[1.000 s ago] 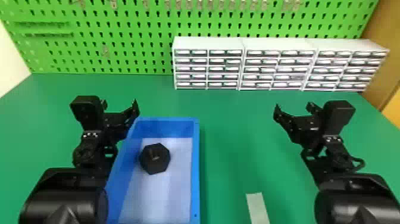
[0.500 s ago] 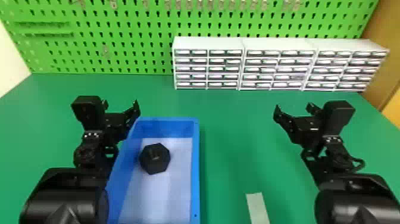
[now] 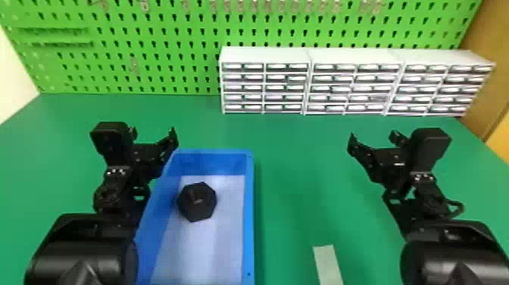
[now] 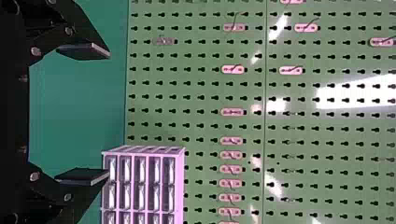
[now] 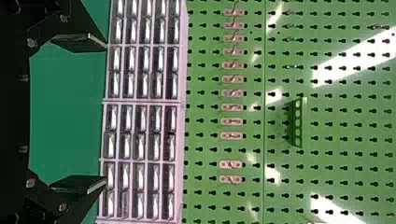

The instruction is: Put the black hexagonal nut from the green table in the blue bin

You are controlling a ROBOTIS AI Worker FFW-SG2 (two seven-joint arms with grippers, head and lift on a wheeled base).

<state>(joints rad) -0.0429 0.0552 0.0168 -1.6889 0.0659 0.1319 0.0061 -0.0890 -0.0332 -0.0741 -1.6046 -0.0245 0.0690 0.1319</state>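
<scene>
Since the black hexagonal nut (image 3: 197,201) lies on the floor of the blue bin (image 3: 250,212), toward its far end and nearer the left wall, I judge the placing done. Doing this step well now means leaving the nut alone: no second grasp, no nudge to centre it. My left jaws stand wide apart with nothing between them, close by the bin's far left corner; my right jaws are also spread wide and hold nothing, over the desk (image 3: 295,170) well to the right of the bin.

The left side is where I would take care. That arm overlaps the bin's left wall in the head view, and I cannot tell how much height separates them, so any move there should begin with a lift, then go outward. Between the bin and my right arm lies open green, broken only by a pale strip (image 3: 327,265) near the front. Ahead, the drawer units (image 3: 265,55) and the pegboard (image 3: 151,75) limit forward reach.
</scene>
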